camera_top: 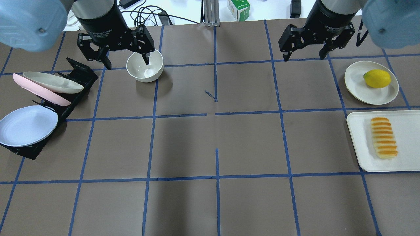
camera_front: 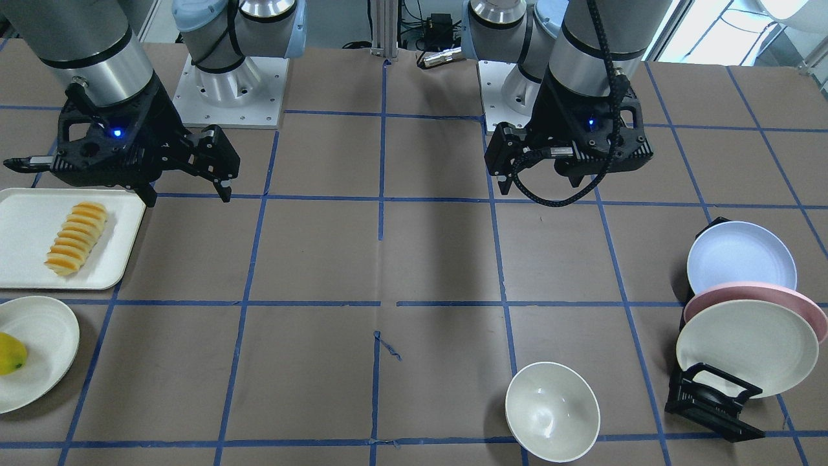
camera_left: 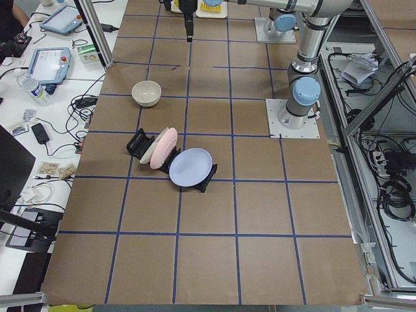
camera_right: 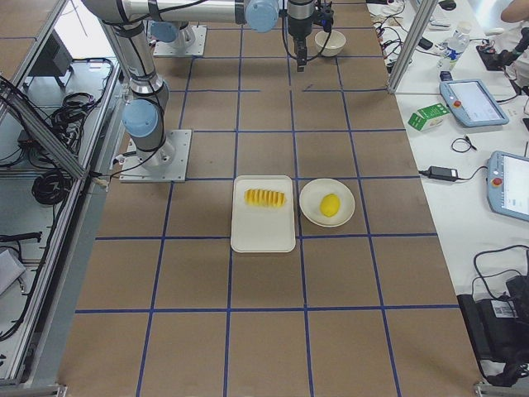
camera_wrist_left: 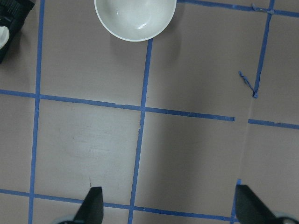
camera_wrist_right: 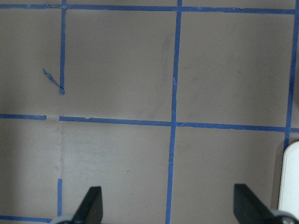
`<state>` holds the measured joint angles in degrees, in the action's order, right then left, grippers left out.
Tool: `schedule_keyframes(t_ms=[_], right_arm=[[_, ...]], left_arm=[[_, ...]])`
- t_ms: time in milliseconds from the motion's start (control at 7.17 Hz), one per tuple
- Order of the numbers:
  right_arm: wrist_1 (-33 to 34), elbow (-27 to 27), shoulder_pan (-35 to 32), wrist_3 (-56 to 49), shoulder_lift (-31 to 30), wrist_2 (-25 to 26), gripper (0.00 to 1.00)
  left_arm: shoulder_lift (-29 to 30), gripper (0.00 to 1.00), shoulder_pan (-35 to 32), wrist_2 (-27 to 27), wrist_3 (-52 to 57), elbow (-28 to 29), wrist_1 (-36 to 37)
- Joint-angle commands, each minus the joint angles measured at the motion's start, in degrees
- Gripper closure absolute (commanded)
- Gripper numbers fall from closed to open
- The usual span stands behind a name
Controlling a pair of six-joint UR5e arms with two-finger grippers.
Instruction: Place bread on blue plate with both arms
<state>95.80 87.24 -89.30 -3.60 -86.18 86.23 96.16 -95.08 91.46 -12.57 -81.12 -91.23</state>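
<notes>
The bread [camera_front: 76,237] is a ridged golden-orange loaf lying on a white tray [camera_front: 26,220]; it also shows in the overhead view [camera_top: 384,137]. The blue plate [camera_top: 28,125] leans in a black rack [camera_top: 77,70] at the table's left end, also seen from the front [camera_front: 740,255]. My left gripper [camera_top: 126,62] hovers open and empty over the far part of the table, beside a cream bowl [camera_top: 145,65]. My right gripper [camera_top: 304,55] hovers open and empty, well apart from the bread. Both wrist views show spread fingertips [camera_wrist_left: 93,207] [camera_wrist_right: 91,205] over bare table.
A pink plate [camera_front: 757,296] and a cream plate [camera_front: 744,346] lean in the same rack. A yellow-green fruit [camera_top: 377,78] sits on a cream plate [camera_top: 356,80] beyond the tray. Blue tape lines grid the brown table.
</notes>
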Motion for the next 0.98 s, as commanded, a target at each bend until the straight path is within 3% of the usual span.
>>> schedule_keyframes(t_ms=[0, 837], right_arm=[[0.00, -0.05, 0.00, -0.09, -0.04, -0.10, 0.00], [0.27, 0.04, 0.18, -0.18, -0.04, -0.18, 0.00]], left_arm=[[-0.01, 0.00, -0.02, 0.12, 0.00, -0.01, -0.01], [0.08, 0.00, -0.02, -0.06, 0.00, -0.18, -0.44]])
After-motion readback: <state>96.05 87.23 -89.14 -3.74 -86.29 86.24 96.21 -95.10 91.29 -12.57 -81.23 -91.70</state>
